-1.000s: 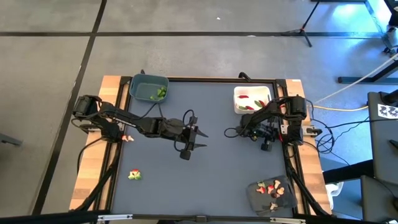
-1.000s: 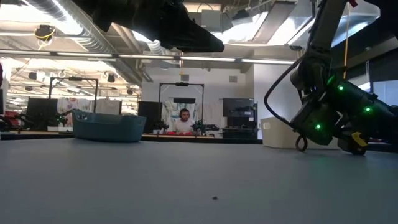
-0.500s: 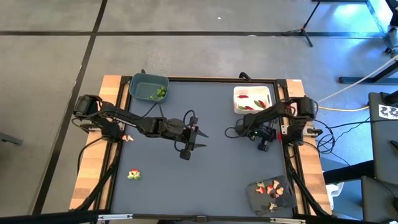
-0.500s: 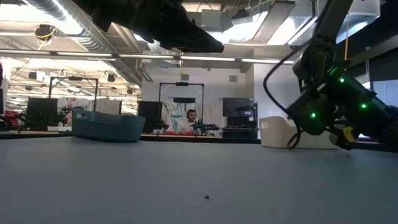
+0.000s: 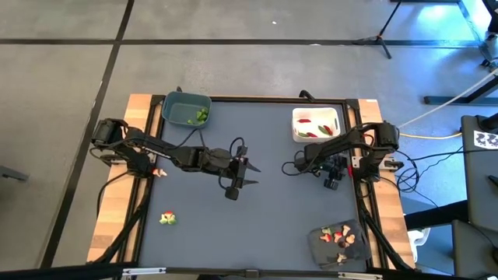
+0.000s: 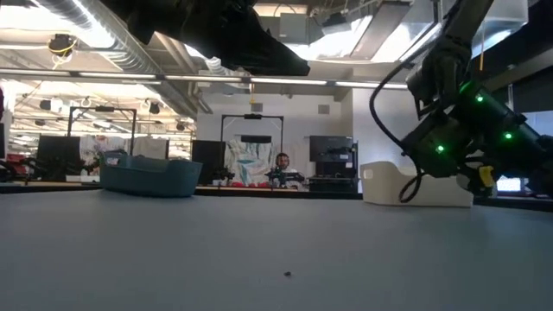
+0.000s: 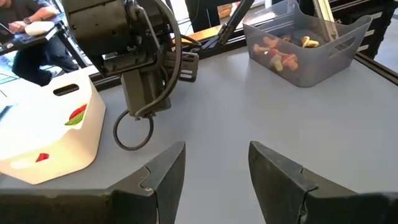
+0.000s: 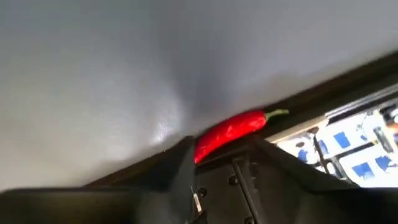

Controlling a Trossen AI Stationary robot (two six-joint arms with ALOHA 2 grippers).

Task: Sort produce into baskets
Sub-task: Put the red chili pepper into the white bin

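My right gripper [image 8: 221,152] hovers just on the near side of the white basket [image 5: 315,124], which holds red produce. Its fingers stand apart, with a red chili pepper [image 8: 233,130] at their tips. My left gripper [image 7: 214,168] waits open over the table's middle [image 5: 250,167] with nothing between its fingers. The blue-grey basket [image 5: 187,109] at the far left holds green produce. The dark grey tray [image 5: 340,243] at the near right holds tan and red pieces. Loose produce [image 5: 167,219] lies on the mat near the left edge. My right gripper has the red chili pepper [image 8: 242,126] lying across the gap at its fingertips, stem end past one finger. The view is blurred, and I cannot tell whether either finger touches the pepper.
A small red-and-pale piece [image 5: 161,173] lies by the table's left rim under the left arm. A cable loop [image 5: 289,166] hangs from the right arm's wrist. A person sits far off in the room behind the table [image 6: 282,164].
My right arm has drawn its upper part toward the table's right edge and risen a little beside the white basket, so more of the basket shows in the low view. My left arm has kept still.
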